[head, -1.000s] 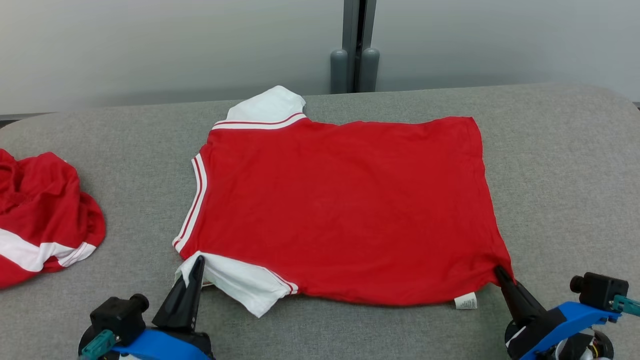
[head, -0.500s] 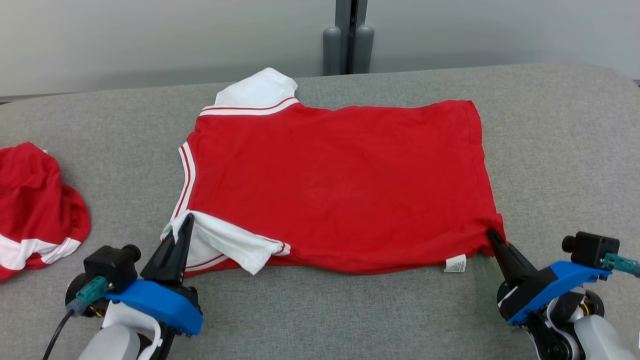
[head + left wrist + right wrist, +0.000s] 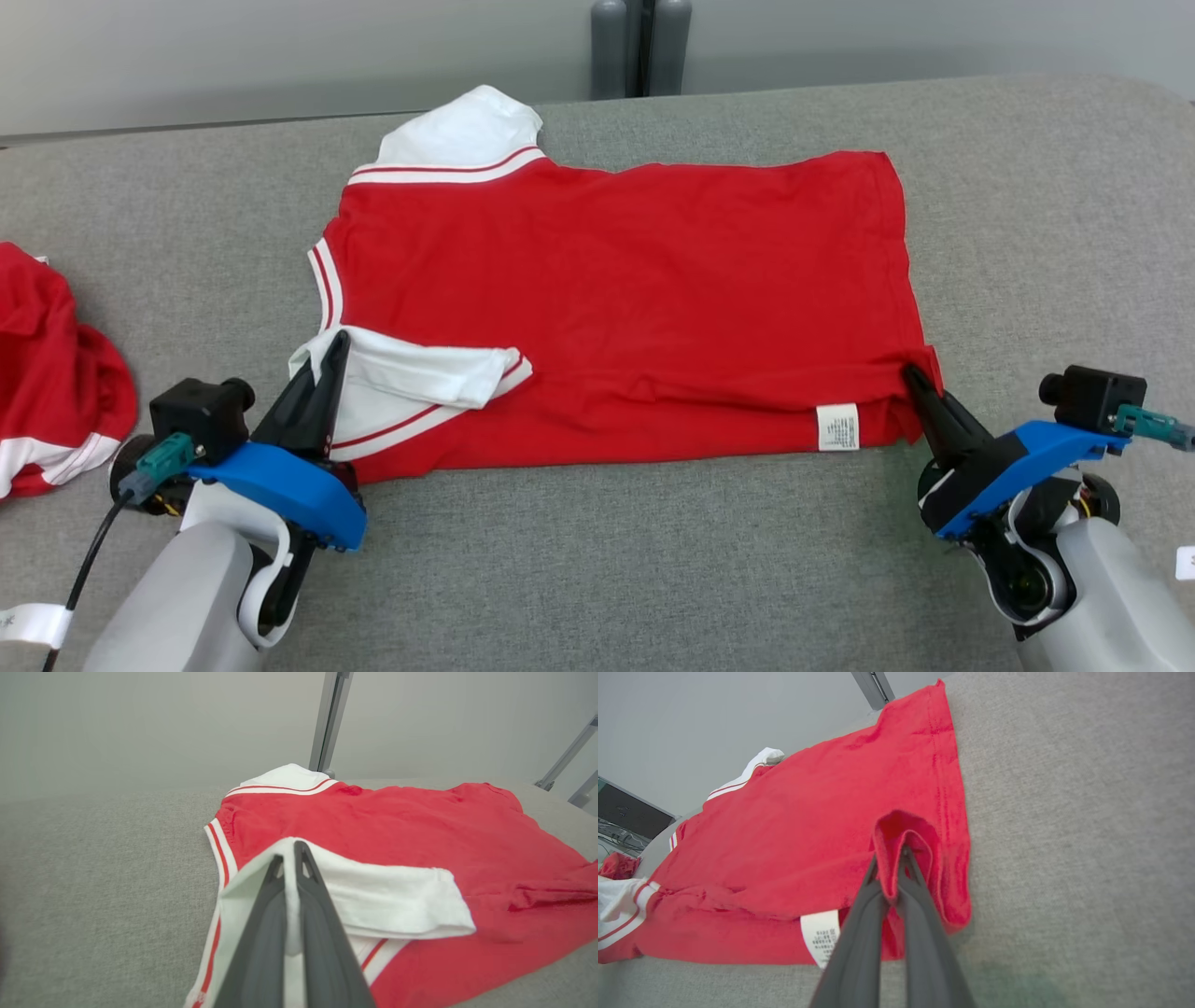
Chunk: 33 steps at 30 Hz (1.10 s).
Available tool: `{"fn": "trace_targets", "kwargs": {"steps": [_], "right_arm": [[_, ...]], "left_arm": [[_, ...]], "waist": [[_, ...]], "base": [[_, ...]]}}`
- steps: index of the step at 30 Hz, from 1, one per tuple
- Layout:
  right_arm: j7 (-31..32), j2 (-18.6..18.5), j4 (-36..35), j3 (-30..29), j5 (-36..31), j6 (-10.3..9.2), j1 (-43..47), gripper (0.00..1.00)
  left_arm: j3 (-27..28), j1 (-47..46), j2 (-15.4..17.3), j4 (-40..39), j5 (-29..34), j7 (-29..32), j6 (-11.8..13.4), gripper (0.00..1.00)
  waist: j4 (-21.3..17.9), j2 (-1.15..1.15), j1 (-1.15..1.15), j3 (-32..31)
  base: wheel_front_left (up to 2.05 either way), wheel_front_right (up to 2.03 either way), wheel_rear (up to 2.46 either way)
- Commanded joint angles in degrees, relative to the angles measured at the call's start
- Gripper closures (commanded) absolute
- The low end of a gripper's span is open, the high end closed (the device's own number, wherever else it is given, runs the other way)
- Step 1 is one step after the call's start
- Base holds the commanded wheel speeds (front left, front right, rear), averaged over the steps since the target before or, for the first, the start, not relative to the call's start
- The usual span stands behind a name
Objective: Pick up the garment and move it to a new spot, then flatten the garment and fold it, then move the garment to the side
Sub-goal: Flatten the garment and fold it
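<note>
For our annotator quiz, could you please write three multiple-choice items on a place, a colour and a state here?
1. Where on the table does the crumpled red garment lie? A left edge; B far edge; C right edge.
2. What colour are the sleeves of the spread shirt? A blue; B white; C black.
3. How is the right gripper? A open above the table; B shut on the shirt's hem corner; C shut on the label.
Answers: 1 A, it sits far left in the head view. 2 B, both are white beside red stripes. 3 B, red cloth is pinched between its fingers.
</note>
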Motion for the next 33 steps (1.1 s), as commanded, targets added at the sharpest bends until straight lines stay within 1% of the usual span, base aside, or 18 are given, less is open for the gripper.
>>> {"fn": "trace_targets", "kwargs": {"steps": [1,2,3,4,5,6,11,19,23,27,33], "right_arm": [[-1.06,-0.58,1.22,0.54,-0.72,0.01,-1.99,1.00],[-1.37,-0.59,1.81,0.81,-0.77,0.01,-2.47,1.00],[-1.86,-0.54,2.44,0.97,-0.84,0.01,-2.94,0.82],[-1.86,-0.54,2.44,0.97,-0.84,0.01,-2.94,0.82],[-2.63,-0.46,3.44,1.44,-0.99,0.01,-3.63,0.00],[-3.11,-0.42,3.84,1.66,-0.98,0.01,-3.89,0.00],[-5.92,-1.38,5.35,2.28,-0.91,0.01,-3.45,0.00],[-8.59,-3.63,5.74,3.03,-1.92,0.01,-0.03,0.00],[-8.76,-4.32,6.04,2.82,-2.10,0.01,1.74,0.00],[-8.41,-4.39,6.86,2.65,-3.07,0.01,2.09,0.00],[-7.77,-3.91,8.60,3.44,-5.22,0.01,0.43,0.00]], "left_arm": [[-0.32,-2.33,0.06,1.80,-0.64,-0.69,-0.37,1.00],[-0.61,-2.88,-0.15,2.44,-0.79,-1.00,-0.40,1.00],[-1.07,-3.26,-0.51,3.37,-0.79,-1.00,-0.39,1.00],[-1.07,-3.26,-0.51,3.37,-0.79,-1.00,-0.39,1.00],[-1.82,-4.24,-0.72,4.82,-0.45,-1.49,-0.43,0.67],[-1.95,-4.71,-0.78,5.52,-0.40,-1.68,-0.45,0.00],[-1.31,-5.04,-1.38,8.11,-0.81,-3.26,-0.36,0.00],[0.37,-0.60,-2.07,8.43,-0.31,-3.92,-0.29,0.00],[2.34,3.32,-2.48,6.80,0.16,-3.91,0.58,0.00],[3.54,6.50,-2.60,6.67,0.45,-3.92,0.72,0.00],[2.89,8.29,-3.11,8.37,0.91,-3.94,0.50,0.00]], "waist": [[-0.10,0.00,-0.01,0.40],[-0.11,0.00,-0.01,0.53],[-0.11,0.00,-0.01,0.64],[-0.11,0.00,-0.01,0.64],[-0.10,0.00,-0.01,0.78],[-0.10,0.00,-0.01,0.79],[0.30,0.00,-0.01,0.07],[1.04,0.00,-0.01,-1.90],[1.28,0.00,-0.01,-2.71],[1.51,0.00,-0.01,-3.02],[1.95,0.00,-0.01,-2.64]], "base": [[0.00,0.00,0.00],[0.00,0.00,0.00],[0.00,0.00,0.00],[0.00,0.00,0.00],[0.00,0.00,0.00],[0.00,0.00,0.00],[0.00,0.00,0.00],[0.00,0.00,0.00],[0.00,0.00,0.00],[0.00,0.00,0.00],[0.00,0.00,0.00]]}}
